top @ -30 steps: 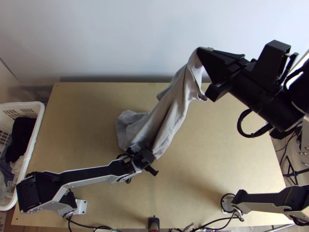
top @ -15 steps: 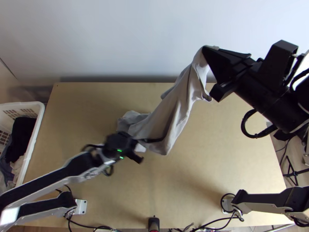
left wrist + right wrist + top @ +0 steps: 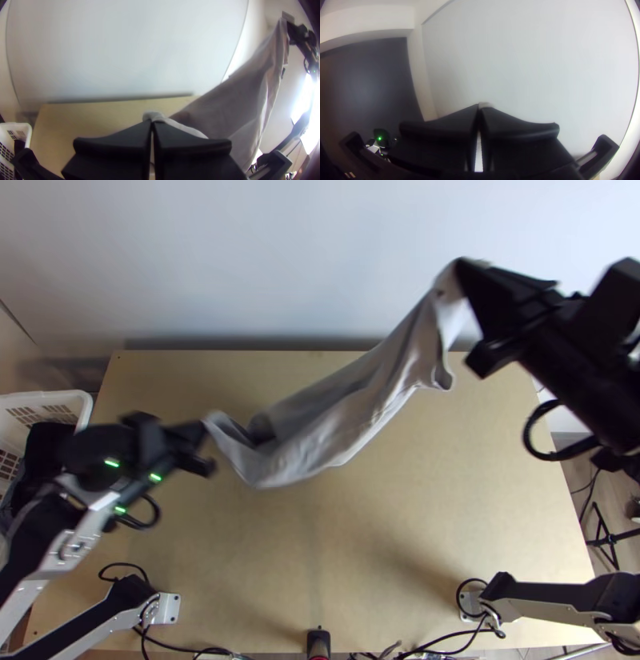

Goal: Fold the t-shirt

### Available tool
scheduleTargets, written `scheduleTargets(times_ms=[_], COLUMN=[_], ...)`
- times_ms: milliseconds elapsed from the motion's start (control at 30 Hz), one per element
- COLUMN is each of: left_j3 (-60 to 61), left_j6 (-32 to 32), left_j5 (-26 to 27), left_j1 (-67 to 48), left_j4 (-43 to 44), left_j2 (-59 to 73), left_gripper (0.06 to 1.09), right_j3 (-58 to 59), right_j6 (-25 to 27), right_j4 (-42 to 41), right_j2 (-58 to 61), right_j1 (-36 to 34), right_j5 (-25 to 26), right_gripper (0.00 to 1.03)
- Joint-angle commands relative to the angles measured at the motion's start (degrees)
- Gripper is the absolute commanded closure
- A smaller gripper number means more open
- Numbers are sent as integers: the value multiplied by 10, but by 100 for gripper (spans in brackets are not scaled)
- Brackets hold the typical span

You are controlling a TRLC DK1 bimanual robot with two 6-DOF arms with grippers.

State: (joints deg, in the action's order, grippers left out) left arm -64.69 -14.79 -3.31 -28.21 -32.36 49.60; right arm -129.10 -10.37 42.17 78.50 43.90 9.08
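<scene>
Left gripper (image 3: 152, 123) swung outward, pinching one t-shirt (image 3: 352, 418) end, right gripper (image 3: 480, 107) pinching another — overpulling could slip cloth free.

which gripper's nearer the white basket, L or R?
Left. The left gripper is over the left part of the table, on the basket's side; the right gripper is raised toward the far right.
</scene>
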Motion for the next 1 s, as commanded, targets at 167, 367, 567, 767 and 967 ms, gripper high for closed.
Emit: scheduleTargets(times_ms=[167, 367, 567, 767, 967], left_j3=[-178, -311, -427, -442, -442], left_j6=[12, -47, -81, -109, -101], left_j5=[99, 99, 99, 97, 98], left_j1=[290, 372, 390, 401, 400], left_j4=[-37, -35, -34, -27, -11], left_j2=[22, 72, 120, 92, 20], left_gripper=[105, 105, 105, 105, 105], right_j3=[-5, -36, -40, -31, -31], right_j6=[13, 11, 12, -72, -46], right_j4=[2, -84, -204, -231, -213], right_j2=[-55, -61, -57, -82, -138], right_j1=[-133, -162, -173, -216, -207], right_j5=[6, 29, 103, 156, 154], right_gripper=[100, 100, 100, 100, 100])
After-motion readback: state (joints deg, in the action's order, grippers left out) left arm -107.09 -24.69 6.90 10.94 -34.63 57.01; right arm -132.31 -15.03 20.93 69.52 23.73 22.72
